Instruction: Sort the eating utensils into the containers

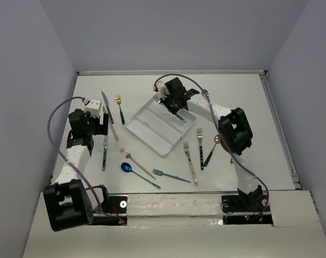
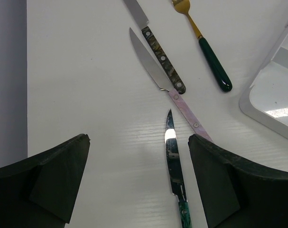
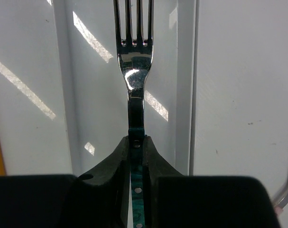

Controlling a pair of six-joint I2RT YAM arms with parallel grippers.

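My right gripper is shut on the teal handle of a silver fork. The fork's tines point away along a compartment of the white tray. From above, this gripper hangs over the tray's far end. My left gripper is open just above the table. A teal-handled knife lies between its fingers, close to the right one. From above, the left gripper sits left of the tray, over that knife.
Past the left gripper lie a pink-handled knife, a dark-handled knife and a gold fork with a green handle. In front of the tray lie a blue spoon, several forks and a gold spoon.
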